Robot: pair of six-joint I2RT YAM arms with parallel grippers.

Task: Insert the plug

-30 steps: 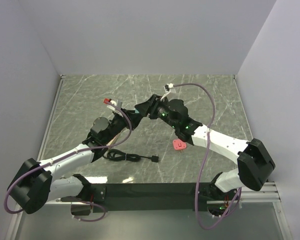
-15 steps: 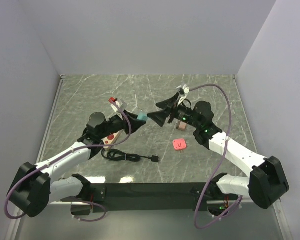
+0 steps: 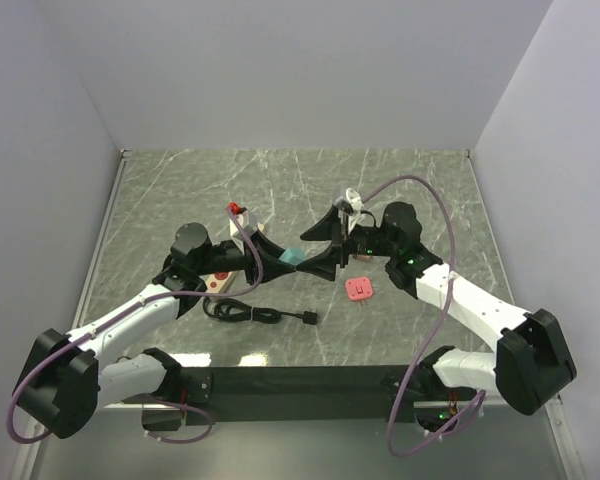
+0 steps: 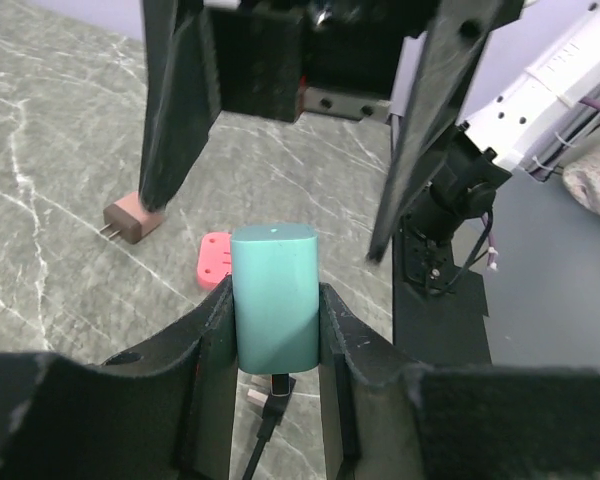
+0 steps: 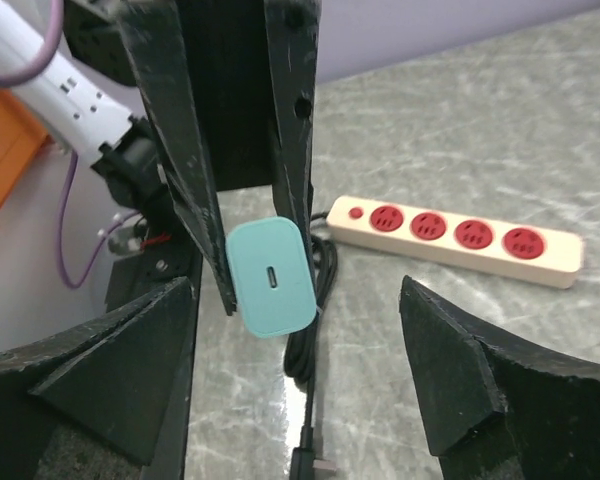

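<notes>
Now | left gripper (image 3: 278, 262) clamped on teal charger (image 5: 271, 277) | right gripper (image 3: 320, 251) spread wide | advice: straddle charger squarely before closing for handover.

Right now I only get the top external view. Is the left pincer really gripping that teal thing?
Observer: Yes. The left wrist view shows the left pincer shut on the teal adapter, clamped from both sides.
Operator: Which end faces the right arm?
Observer: The end with the small slot port, seen in the right wrist view.
Operator: Strip free?
Observer: All four red sockets on the power strip are empty.
</notes>
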